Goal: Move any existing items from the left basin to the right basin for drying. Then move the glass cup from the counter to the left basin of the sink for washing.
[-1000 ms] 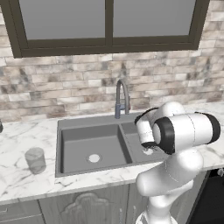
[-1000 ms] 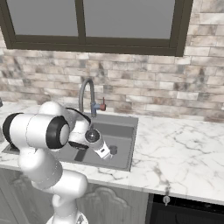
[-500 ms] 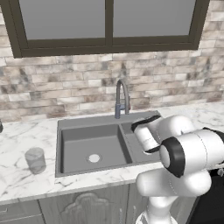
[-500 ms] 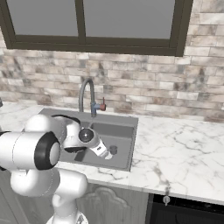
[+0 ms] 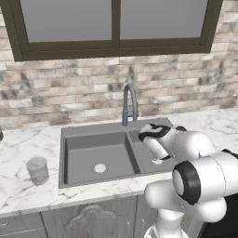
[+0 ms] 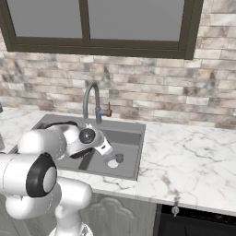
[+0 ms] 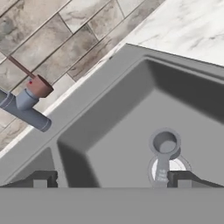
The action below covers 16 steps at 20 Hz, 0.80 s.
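Tiny measuring cup upright in right basin [image 7: 122, 131]; tumbler [image 5: 37, 170] on counter [image 5: 23, 144].

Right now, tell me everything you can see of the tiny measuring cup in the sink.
The tiny measuring cup is grey and short, with a flat handle and a round open mouth. It stands on the dark grey floor of the right basin, over or just beside the round pale drain. In the right base view it shows as a small greyish cup beside that drain. Nothing grips it; the open gripper hangs above it.
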Available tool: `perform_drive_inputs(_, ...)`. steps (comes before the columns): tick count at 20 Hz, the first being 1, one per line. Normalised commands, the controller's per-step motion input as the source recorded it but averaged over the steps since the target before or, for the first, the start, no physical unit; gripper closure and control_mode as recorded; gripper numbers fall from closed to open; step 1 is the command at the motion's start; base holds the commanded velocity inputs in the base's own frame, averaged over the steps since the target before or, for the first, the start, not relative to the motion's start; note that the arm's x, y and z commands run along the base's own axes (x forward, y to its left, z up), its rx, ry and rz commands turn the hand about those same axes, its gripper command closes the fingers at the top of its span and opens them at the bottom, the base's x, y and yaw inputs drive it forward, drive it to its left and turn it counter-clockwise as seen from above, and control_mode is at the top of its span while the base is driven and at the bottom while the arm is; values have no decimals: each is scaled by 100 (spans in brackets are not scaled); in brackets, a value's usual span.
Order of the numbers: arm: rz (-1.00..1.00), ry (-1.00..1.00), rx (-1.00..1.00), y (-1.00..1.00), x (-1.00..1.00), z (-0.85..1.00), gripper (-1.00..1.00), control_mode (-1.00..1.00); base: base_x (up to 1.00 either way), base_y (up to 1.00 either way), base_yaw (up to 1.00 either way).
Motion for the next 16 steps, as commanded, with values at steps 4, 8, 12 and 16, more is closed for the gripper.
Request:
perform_drive_inputs(4, 1, 3, 0, -21, 0, 50, -100, -100, 0, 0, 0)
perform_drive_inputs(8, 0, 2, 0, -19, 0, 53, -100, -100, 0, 0, 0)
perform_drive_inputs(12, 0, 3, 0, -11, 0, 59, -100, -100, 0, 0, 0)
perform_drive_inputs(16, 0, 3, 0, -8, -2, 57, -100, -100, 0, 0, 0)
